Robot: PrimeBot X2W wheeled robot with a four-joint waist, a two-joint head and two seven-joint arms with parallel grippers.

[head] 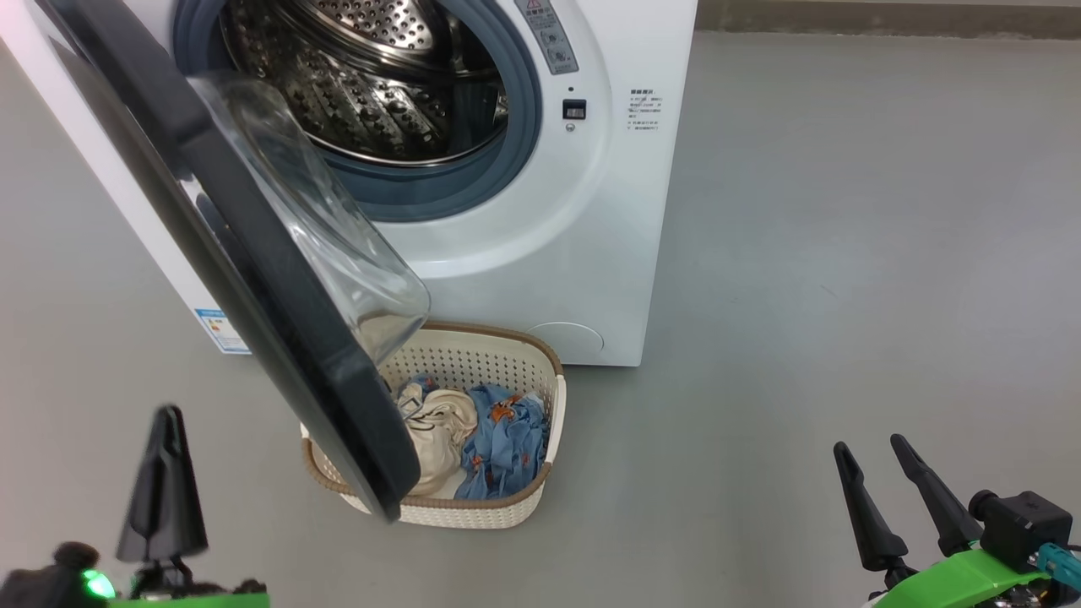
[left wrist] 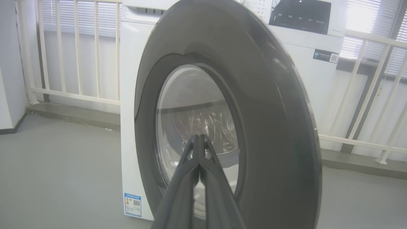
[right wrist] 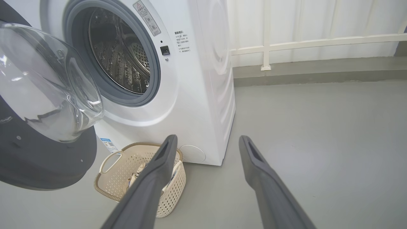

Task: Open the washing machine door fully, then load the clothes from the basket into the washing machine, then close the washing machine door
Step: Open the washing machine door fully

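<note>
Smooth grey floor [head: 844, 253] runs to a white railing [right wrist: 318, 42] before bright blinded windows [left wrist: 359, 19]

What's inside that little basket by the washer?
A cream-white garment and a light-blue printed garment lie in the basket. The open door covers the basket's left part, so anything there is hidden.

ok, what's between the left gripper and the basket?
The open washing machine door: in the head view its edge stands between left gripper and basket.
</note>
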